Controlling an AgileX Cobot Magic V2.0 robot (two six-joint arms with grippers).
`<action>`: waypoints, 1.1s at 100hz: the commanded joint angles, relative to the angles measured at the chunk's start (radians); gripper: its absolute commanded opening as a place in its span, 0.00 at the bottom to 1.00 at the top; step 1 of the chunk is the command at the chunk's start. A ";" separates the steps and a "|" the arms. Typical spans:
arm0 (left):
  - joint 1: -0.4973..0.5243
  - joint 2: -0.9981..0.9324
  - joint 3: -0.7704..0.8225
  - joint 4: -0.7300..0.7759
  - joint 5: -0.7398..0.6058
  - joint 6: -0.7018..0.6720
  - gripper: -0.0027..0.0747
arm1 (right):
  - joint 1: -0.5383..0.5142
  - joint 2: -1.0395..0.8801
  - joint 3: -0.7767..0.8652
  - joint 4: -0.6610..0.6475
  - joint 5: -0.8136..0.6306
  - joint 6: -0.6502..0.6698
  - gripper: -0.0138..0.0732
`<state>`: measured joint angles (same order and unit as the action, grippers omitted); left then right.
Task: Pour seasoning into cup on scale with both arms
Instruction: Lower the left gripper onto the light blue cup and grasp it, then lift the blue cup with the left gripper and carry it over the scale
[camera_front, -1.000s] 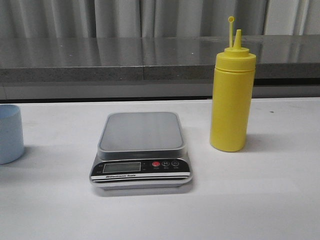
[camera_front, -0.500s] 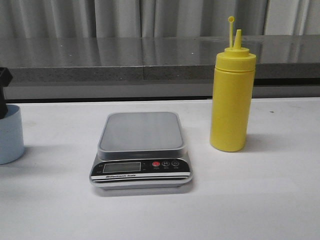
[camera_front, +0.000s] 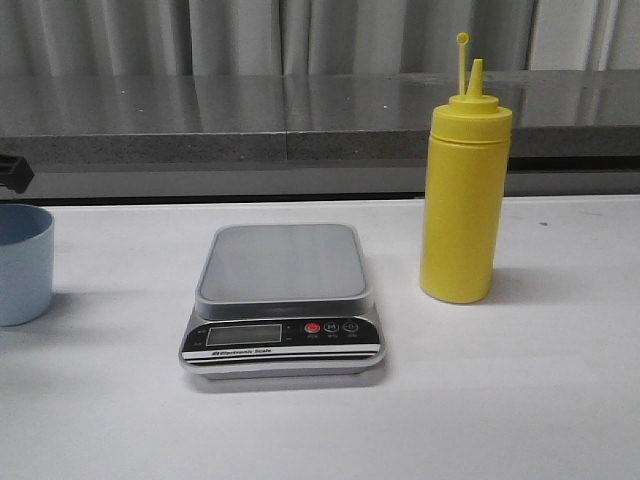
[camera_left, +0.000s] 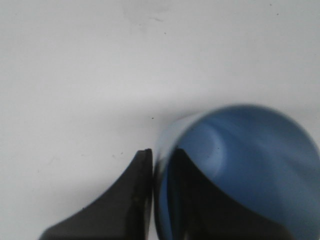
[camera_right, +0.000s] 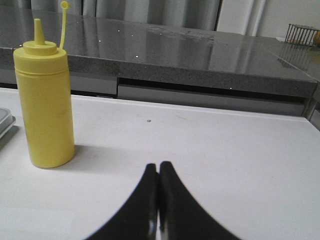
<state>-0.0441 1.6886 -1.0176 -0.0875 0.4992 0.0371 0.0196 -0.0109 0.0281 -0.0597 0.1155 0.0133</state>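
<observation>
Left wrist view: fingers (camera_left: 145, 190) straddle cup (camera_left: 240, 170) wall.

Bottle (camera_front: 465, 190) solid yellow all over: body, nozzle, stopper stick. Cup (camera_front: 22, 262) pale blue outside, deeper blue inside in left wrist view. Scale (camera_front: 283, 300): silver-grey platform, black front panel, grey LCD, one red button, two dark ones, white lettering strip. Table (camera_front: 520, 400) plain white. Counter (camera_front: 250, 115) behind dark grey, speckled. Curtain (camera_front: 300, 35) grey, vertical folds. Both grippers black: left gripper (camera_left: 159, 172), right gripper (camera_right: 159, 172).
</observation>
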 joint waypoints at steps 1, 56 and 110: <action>0.002 -0.034 -0.029 -0.004 -0.042 -0.007 0.01 | -0.008 -0.015 0.000 -0.003 -0.080 0.003 0.08; -0.013 -0.112 -0.230 -0.176 0.252 0.054 0.01 | -0.008 -0.015 0.000 -0.003 -0.080 0.003 0.08; -0.283 0.043 -0.557 -0.176 0.381 0.054 0.01 | -0.008 -0.015 0.000 -0.003 -0.080 0.003 0.08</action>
<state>-0.2853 1.7288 -1.5017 -0.2411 0.8895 0.0895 0.0196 -0.0109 0.0281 -0.0597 0.1155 0.0133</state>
